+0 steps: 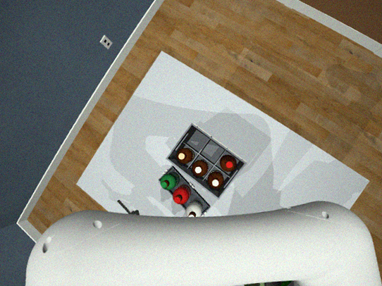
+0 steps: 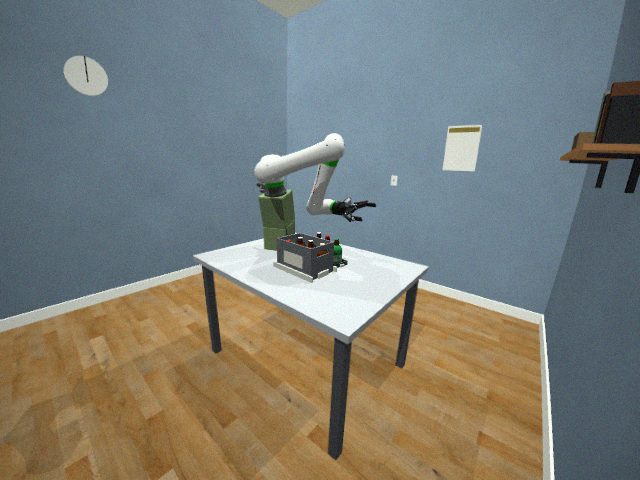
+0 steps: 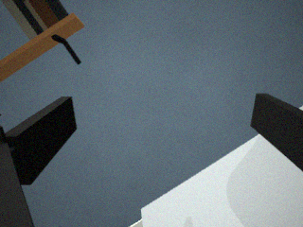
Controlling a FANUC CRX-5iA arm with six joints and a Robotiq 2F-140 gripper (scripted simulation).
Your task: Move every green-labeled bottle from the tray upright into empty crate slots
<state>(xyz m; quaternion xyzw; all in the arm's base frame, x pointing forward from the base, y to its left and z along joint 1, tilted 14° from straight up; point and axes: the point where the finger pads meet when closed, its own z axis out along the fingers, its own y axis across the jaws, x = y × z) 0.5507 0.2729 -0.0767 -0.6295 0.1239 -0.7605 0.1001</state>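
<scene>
A green-labeled bottle (image 1: 168,182) (image 2: 337,253) stands upright at one end of the dark tray (image 1: 196,195). A red-labeled bottle (image 1: 181,195) stands in the middle and a white-labeled bottle (image 1: 194,208) at the other end, partly hidden by the arm. The grey crate (image 1: 238,167) (image 2: 318,262) stands level beside the tray. It holds three brown bottles with pale caps in the row nearest the tray and one with a red cap (image 1: 228,163) in the far row. Two far-row slots are empty. My gripper (image 2: 366,212) (image 3: 164,112) is open and empty, pointing sideways above the table, higher than the bottles.
The white table (image 1: 171,74) (image 2: 351,310) carries the crate and tray, which stand close together. The arm's white link (image 1: 199,253) covers the lower part of the top view. A wall shelf (image 2: 599,150) (image 3: 43,44) is beyond the table.
</scene>
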